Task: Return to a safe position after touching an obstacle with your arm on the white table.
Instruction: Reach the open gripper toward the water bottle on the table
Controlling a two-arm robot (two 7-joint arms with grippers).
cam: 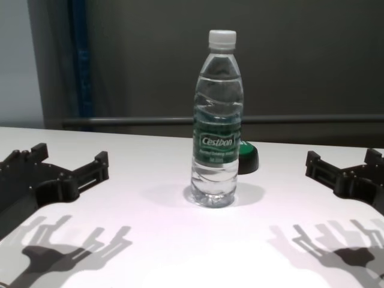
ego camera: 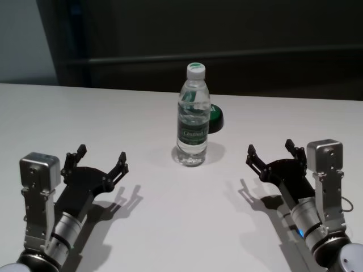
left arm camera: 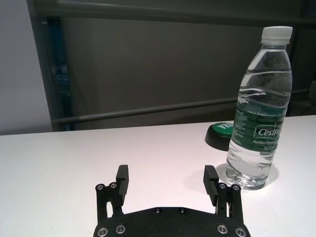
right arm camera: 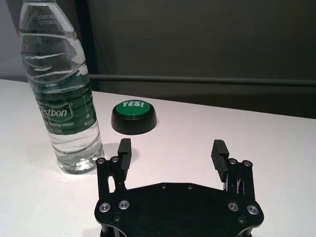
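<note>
Water bottle (ego camera: 193, 116) stands upright near the middle of the white counter (ego camera: 170, 226), between my two hands and farther out than both. White screw cap on. Clear liquid fills it almost to the neck; green label band around the middle. Base sits flat on the counter.

Just behind the bottle, on my right side of it: low round green button (right arm camera: 133, 108) on a black base, "YES!" printed on top. From the head view the bottle covers most of it; only a green and black sliver shows. Whether bottle and button touch, I cannot tell from the head view; my right wrist view shows a gap of counter between them.

My left hand (ego camera: 102, 160): fingers spread wide, nothing between them, touching nothing. It hovers low over the counter, well apart from the bottle, shadow cast beneath it.

My right hand (ego camera: 271, 153): likewise spread wide, empty, clear of bottle and button, low over the counter on the other side.

Cut off: in the chest view my right hand runs out of the picture's edge, and both forearms are only partly seen. The bottle's cap is cropped out of the right wrist view.
</note>
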